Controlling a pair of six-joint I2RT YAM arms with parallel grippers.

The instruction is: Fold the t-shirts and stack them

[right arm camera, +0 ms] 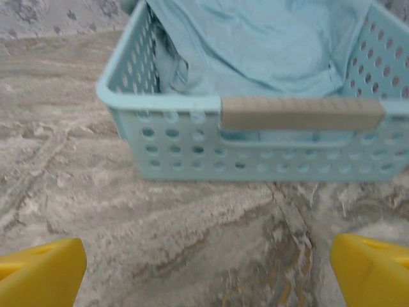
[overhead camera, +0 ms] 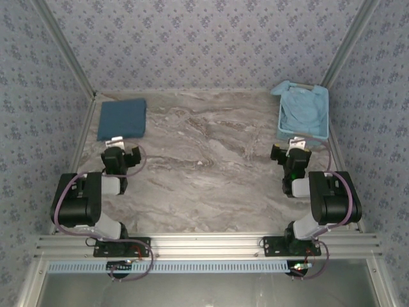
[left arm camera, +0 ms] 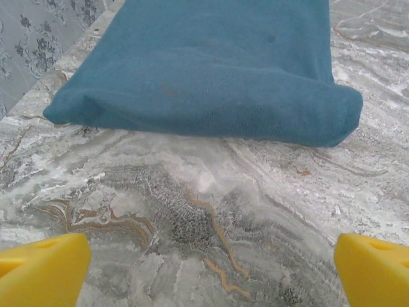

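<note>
A dark teal-blue t-shirt (overhead camera: pixel 122 118) lies folded in a neat rectangle at the table's far left; its folded near edge (left arm camera: pixel 204 96) faces the left wrist camera. A pale sky-blue t-shirt (overhead camera: pixel 303 110) lies crumpled inside the pale-blue plastic basket (overhead camera: pixel 301 135) at the far right, its cloth (right arm camera: pixel 268 45) heaped behind the basket's near wall. My left gripper (overhead camera: pixel 121 148) stands open just in front of the folded shirt, with bare table between its yellow fingertips (left arm camera: pixel 215 272). In front of the basket my right gripper (overhead camera: pixel 293 152) is open too, nothing between its fingertips (right arm camera: pixel 211 272).
The basket's near wall (right arm camera: pixel 192 153) carries a grey-brown handle (right arm camera: pixel 301 114). Aluminium rails (overhead camera: pixel 86 125) and patterned walls close in the marbled table (overhead camera: pixel 211 160) on the left, right and back. Open table lies between the two arms.
</note>
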